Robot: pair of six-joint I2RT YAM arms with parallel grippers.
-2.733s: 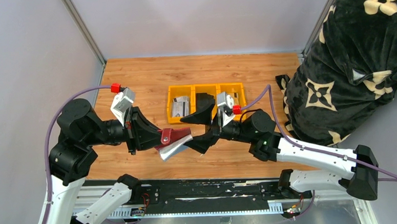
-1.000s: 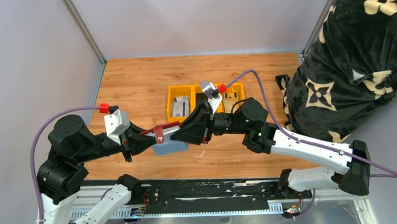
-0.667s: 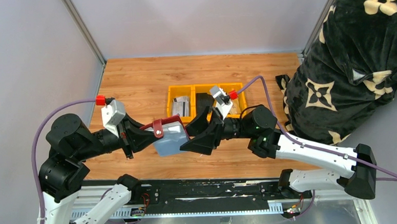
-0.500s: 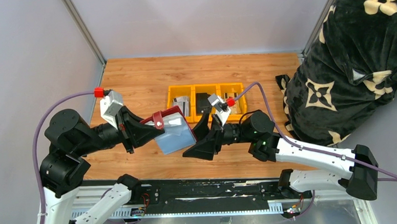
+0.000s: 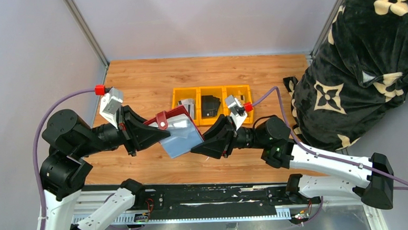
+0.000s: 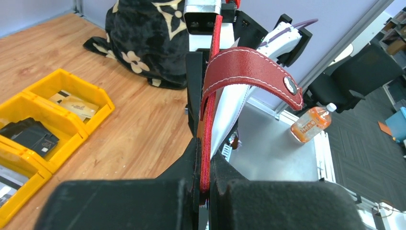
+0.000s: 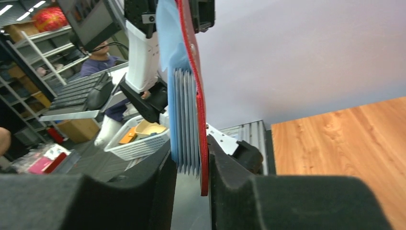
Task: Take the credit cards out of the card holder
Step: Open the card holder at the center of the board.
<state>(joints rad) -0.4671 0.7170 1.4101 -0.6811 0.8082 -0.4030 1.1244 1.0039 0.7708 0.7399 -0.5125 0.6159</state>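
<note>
A lab workroom, with office chairs (image 6: 376, 72) and storage shelves (image 7: 31, 52)

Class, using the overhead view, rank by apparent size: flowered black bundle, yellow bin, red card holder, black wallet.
1. flowered black bundle
2. yellow bin
3. card holder, held up nearer the camera, so its rank against the bin is unsure
4. black wallet
</note>
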